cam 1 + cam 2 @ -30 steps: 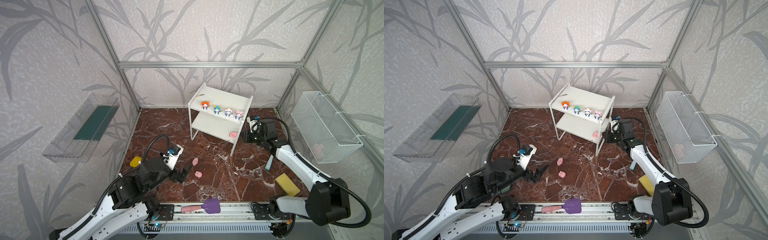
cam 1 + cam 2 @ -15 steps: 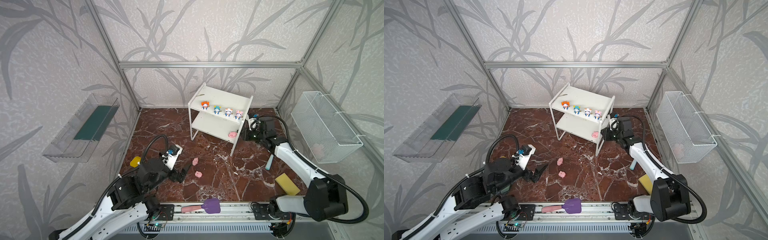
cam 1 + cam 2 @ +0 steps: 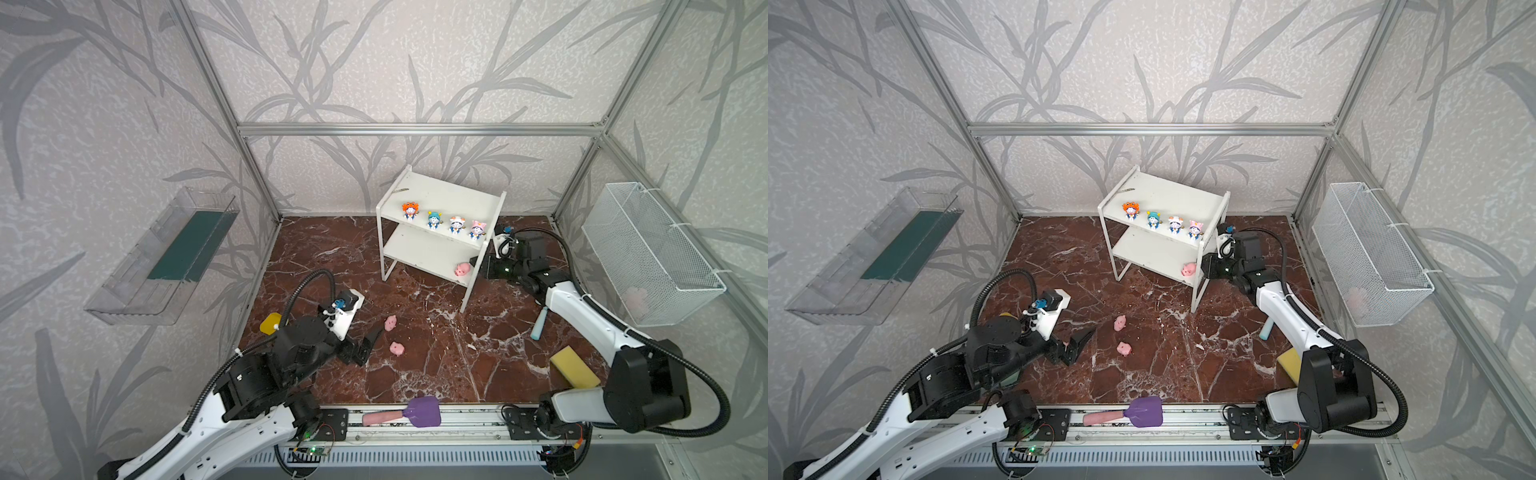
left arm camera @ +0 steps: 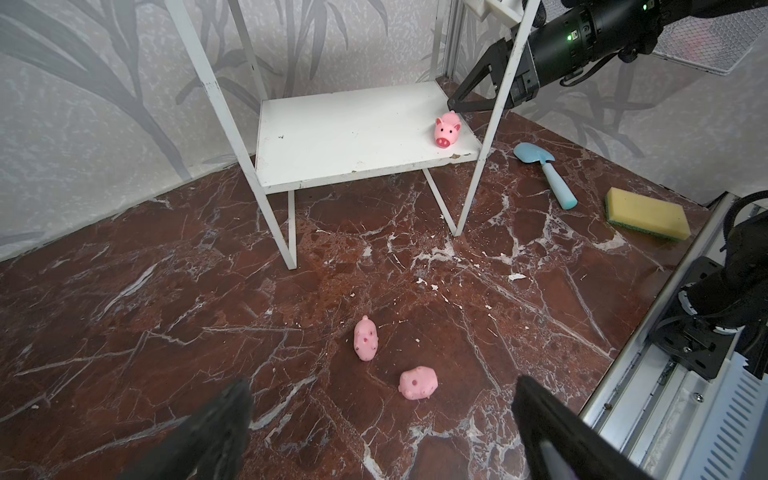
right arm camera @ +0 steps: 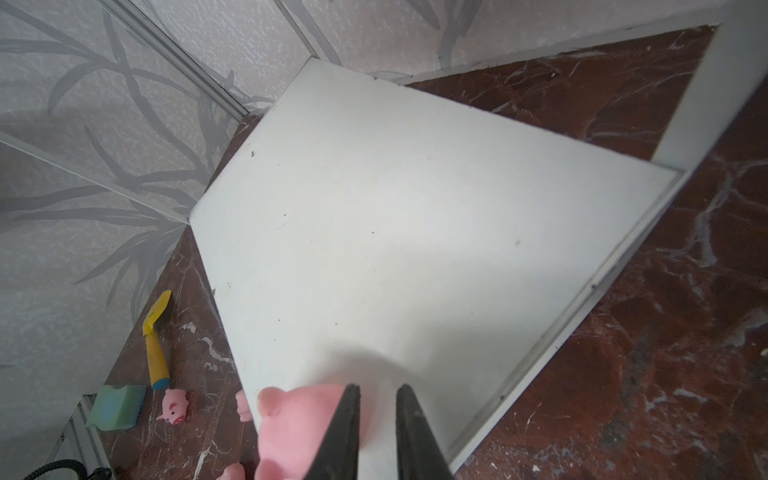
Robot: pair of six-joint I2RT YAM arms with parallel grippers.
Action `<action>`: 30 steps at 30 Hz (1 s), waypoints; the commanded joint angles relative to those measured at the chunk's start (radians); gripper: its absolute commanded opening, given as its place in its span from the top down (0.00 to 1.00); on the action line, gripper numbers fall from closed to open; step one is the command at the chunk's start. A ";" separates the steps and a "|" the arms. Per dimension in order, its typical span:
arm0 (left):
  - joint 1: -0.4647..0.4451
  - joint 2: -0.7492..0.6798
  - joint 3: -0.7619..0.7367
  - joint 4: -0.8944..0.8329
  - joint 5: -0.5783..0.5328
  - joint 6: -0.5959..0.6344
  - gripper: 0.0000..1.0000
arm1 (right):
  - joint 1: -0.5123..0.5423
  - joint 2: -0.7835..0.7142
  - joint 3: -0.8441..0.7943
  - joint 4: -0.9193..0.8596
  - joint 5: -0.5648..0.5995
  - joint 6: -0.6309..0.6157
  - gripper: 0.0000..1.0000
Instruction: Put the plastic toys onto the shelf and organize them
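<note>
Here the white two-tier shelf (image 3: 449, 195) (image 3: 1167, 195) (image 4: 353, 133) stands at the far centre of the red marble floor (image 3: 332, 257). Along the near edge of its upper board four blue-white figurines stand upright in a row, left to right: orange-hatted figurine (image 3: 409, 210), teal-hatted figurine (image 3: 434, 219), white-hatted figurine (image 3: 456, 224), pink-hatted figurine (image 3: 478, 229). At the near right corner of its lower board the shelf pig (image 3: 462, 269) (image 3: 1189, 269) (image 4: 447, 129) stands upright, snout toward the near side. The right gripper (image 3: 477, 262) (image 4: 453, 102) (image 5: 376, 388) reaches in from the right of the shelf, jaws closed on nothing; its tip lies just beside the shelf pig, and whether they touch cannot be told. In the right wrist view this pig (image 5: 299, 424) sits to one side of the closed fingers (image 5: 415, 440), not between them. Three more pink pigs lie on the floor, near of the shelf and apart from each other: the farther floor pig (image 3: 390, 322) (image 4: 365, 343), the nearer floor pig (image 3: 397, 348) (image 4: 418, 382) and, at left by the yellow toy shovel, the left floor pig. The left gripper (image 3: 368, 343) (image 3: 1077, 345) (image 4: 382, 381) is near the first two on their left, jaws spread wide and empty. Not part of the task: a blue toy shovel (image 3: 538, 326) and a yellow sponge (image 3: 575, 368) on the floor at right, a purple toy shovel (image 3: 419, 411) on the near rail, a yellow toy shovel (image 5: 156, 345) at left, a clear tray (image 3: 166, 257) on the left wall, a wire mesh basket (image 3: 648, 249) on the right wall
</note>
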 commanded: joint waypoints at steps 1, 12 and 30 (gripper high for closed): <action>0.005 0.002 -0.010 -0.015 -0.008 0.013 0.01 | -0.003 -0.066 -0.015 -0.007 -0.011 -0.013 0.81; 0.005 -0.002 -0.010 -0.014 -0.007 0.011 0.01 | 0.000 -0.109 -0.059 -0.016 -0.035 -0.002 0.81; 0.005 -0.014 -0.010 -0.014 -0.009 0.005 0.01 | 0.022 -0.078 -0.089 0.053 -0.053 0.023 0.81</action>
